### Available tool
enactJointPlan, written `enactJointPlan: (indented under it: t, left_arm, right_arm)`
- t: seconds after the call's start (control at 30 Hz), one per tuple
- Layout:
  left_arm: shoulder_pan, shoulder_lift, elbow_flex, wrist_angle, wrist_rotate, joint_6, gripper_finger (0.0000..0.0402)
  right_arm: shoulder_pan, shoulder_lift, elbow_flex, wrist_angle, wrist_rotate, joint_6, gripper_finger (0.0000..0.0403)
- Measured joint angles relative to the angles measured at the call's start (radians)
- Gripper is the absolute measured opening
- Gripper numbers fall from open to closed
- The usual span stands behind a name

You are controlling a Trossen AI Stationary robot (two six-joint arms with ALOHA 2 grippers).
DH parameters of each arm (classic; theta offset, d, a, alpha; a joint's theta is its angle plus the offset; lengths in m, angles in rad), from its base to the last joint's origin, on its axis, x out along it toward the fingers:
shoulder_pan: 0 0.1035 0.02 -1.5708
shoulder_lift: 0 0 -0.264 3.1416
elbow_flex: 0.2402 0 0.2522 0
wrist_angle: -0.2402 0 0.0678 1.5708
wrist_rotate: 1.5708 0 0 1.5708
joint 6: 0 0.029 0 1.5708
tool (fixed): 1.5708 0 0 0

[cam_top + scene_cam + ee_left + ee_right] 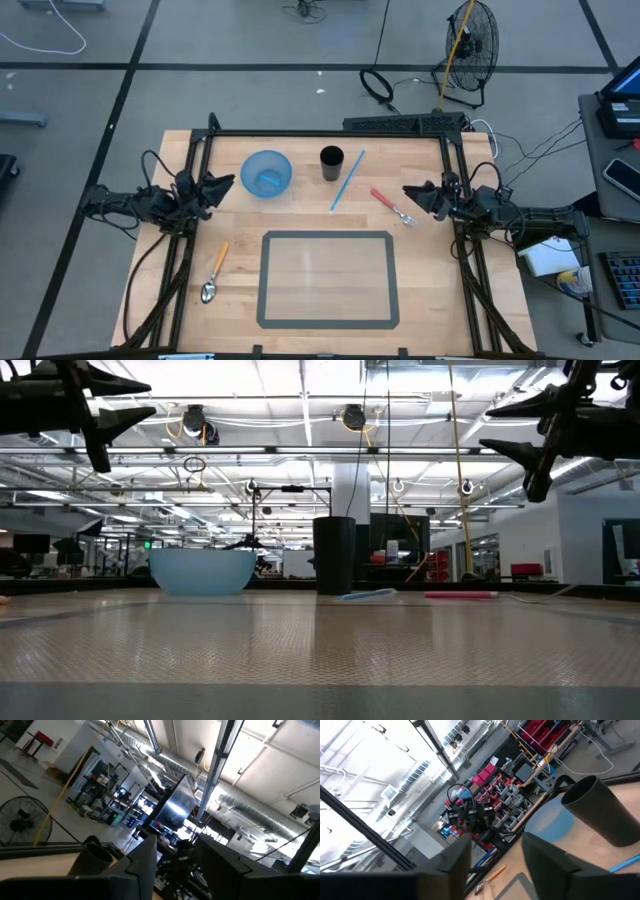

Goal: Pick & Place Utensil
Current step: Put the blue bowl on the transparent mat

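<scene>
A light wooden table point(430, 300) is seen from above, with a grey taped rectangle point(328, 278) marked at its middle. 2 dark arms are held at the side edges. The right pincer point(411, 192) is raised clear of the table with its fingers parted and nothing held; the left pincer point(226, 183) is likewise parted and empty.

The nearest utensil, a red-handled metal fork point(392, 205), lies flat and slanted just beside the right pincer. For a clean pick, it is judged that the pincer should be lowered over the handle's middle and closed across its narrow width.

A wooden-handled metal spoon point(214, 271) lies left of the rectangle. A round blue bowl point(266, 173), a black cylindrical cup point(331, 162) and a blue straw point(347, 180) are set farther back.
</scene>
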Motion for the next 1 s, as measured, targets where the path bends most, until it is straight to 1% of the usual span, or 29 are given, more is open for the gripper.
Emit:
enactJointPlan:
  t: [0.07,0.13,0.2,0.3,0.43,0.5,0.7,0.8,0.87,0.93,1.0]
  left_arm:
    - [0.0,0.0,0.0,0.001,-0.001,0.018,0.0147]
    - [0.0,0.0,0.0,0.001,-0.001,-0.02,0.0147]
    - [0.0,0.0,0.0,-0.017,0.001,-0.031,0.0147]
    - [0.0,0.01,0.001,-0.09,0.041,-0.062,0.0147]
    - [0.0,0.076,0.006,-0.144,0.098,-0.179,0.0147]
    - [0.0,0.131,0.021,-0.151,0.112,-0.199,0.0147]
    - [0.001,0.309,0.12,-0.15,0.111,-0.116,0.0147]
    - [0.001,0.39,0.186,-0.165,0.126,-0.068,0.0143]
    - [0.001,0.433,0.23,-0.219,0.13,-0.049,0.0127]
    - [0.001,0.465,0.266,-0.275,0.129,-0.024,0.01]
    - [0.001,0.488,0.283,-0.285,0.129,-0.004,0.007]
  right_arm:
    - [0.0,0.0,0.0,0.0,0.001,-0.015,0.0111]
    - [0.0,0.0,0.0,0.001,0.002,-0.027,0.0079]
    - [0.0,0.0,0.0,0.001,0.002,-0.031,0.0056]
    - [0.0,0.0,0.0,0.002,-0.001,-0.012,0.0039]
    - [0.0,0.0,0.0,0.019,-0.002,0.001,0.004]
    - [-0.001,0.001,0.0,0.041,0.001,-0.011,0.0045]
    - [-0.002,0.001,0.0,0.138,0.054,-0.134,0.0056]
    - [-0.002,0.001,0.0,0.164,0.058,-0.167,0.0055]
    - [-0.002,0.001,0.0,0.167,0.058,-0.172,0.0052]
    - [-0.002,0.001,0.0,0.165,0.058,-0.171,0.005]
    - [-0.002,0.004,0.0,0.165,0.057,-0.171,0.005]
